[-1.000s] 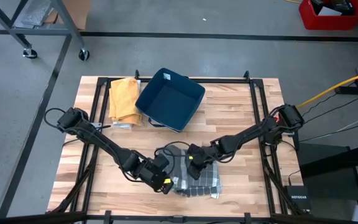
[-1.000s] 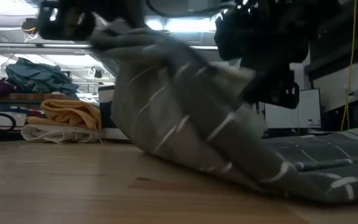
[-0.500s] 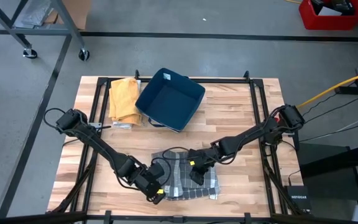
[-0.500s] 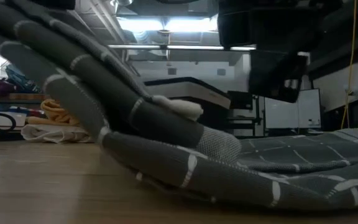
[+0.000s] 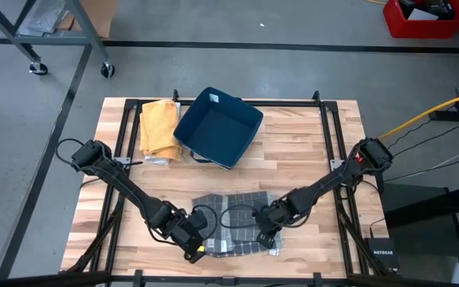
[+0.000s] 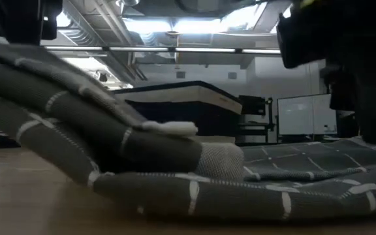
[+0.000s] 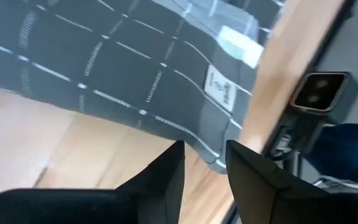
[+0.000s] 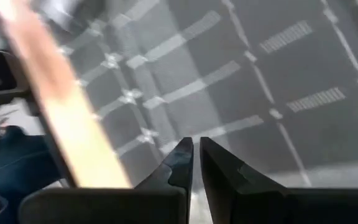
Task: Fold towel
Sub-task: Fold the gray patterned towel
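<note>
A grey checked towel [image 5: 233,219] lies folded over on the wooden table near its front edge, the upper layer [image 6: 77,111] resting on the lower one. A white label [image 7: 240,42] sticks out at one edge. My left gripper [image 5: 196,249] stands open just off the towel's near left corner [image 7: 219,163], with nothing between its fingers. My right gripper [image 5: 265,237] is over the towel's near right part [image 8: 260,74], slanting down, its fingers almost together. My right gripper comes at the towel's top layer [image 8: 166,118] slanting down from the table's right side. Its own fingers hide their free ends. I cannot tell whether they touch the cloth or have any of it between them.
A dark blue bin [image 5: 217,127] stands at the back middle. A yellow cloth [image 5: 158,126] lies to its left on a white one. A small camera [image 7: 319,90] sits at the table's near edge beside the towel. Bare wood lies to the left and right of the towel.
My left gripper has gone toward the near left and opened, letting go of the towel. The raised fold has sunk onto the lower layer, so the towel lies flatter and wider. My right gripper has moved toward the table's near right over the towel.
</note>
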Tool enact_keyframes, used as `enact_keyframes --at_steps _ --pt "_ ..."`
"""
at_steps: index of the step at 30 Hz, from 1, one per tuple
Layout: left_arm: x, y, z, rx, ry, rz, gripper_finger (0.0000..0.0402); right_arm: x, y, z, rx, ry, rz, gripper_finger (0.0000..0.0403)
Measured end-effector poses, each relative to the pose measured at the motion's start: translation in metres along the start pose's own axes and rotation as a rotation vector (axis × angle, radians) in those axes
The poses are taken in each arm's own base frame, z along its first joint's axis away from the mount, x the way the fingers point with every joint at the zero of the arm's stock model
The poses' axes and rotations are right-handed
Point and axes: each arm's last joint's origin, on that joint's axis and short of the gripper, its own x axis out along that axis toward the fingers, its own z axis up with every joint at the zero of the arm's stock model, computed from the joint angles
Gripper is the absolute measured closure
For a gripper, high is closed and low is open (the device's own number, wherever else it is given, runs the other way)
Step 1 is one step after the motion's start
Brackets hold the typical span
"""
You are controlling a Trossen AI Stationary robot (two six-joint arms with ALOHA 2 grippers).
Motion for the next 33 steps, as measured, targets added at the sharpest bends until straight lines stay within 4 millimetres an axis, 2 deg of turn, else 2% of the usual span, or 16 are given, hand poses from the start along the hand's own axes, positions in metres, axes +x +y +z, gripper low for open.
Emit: enact_keyframes --at_steps 8,11,18,26,29,33 --pt "-0.004 0.003 -0.027 0.041 0.078 0.090 0.0293 -0.002 -0.020 -0.007 0.085 0.080 -0.200 0.0369" --pt "-0.006 0.003 -0.036 0.067 0.088 0.117 0.0293 -0.002 -0.026 -0.007 0.112 0.089 -0.226 0.0369" --pt "-0.007 0.003 -0.042 0.118 0.036 0.146 0.0293 -0.002 -0.040 -0.002 0.167 0.132 -0.262 0.0369" --pt "-0.009 0.020 -0.023 0.171 -0.242 0.366 0.0293 -0.013 -0.070 0.018 0.194 0.176 -0.382 0.0369" --pt "-0.009 0.028 -0.011 0.191 -0.269 0.431 0.0293 -0.018 -0.083 0.025 0.145 0.174 -0.460 0.0369" --pt "0.003 0.040 0.006 0.259 -0.266 0.451 0.0293 -0.024 -0.096 0.029 0.053 0.132 -0.606 0.0369"
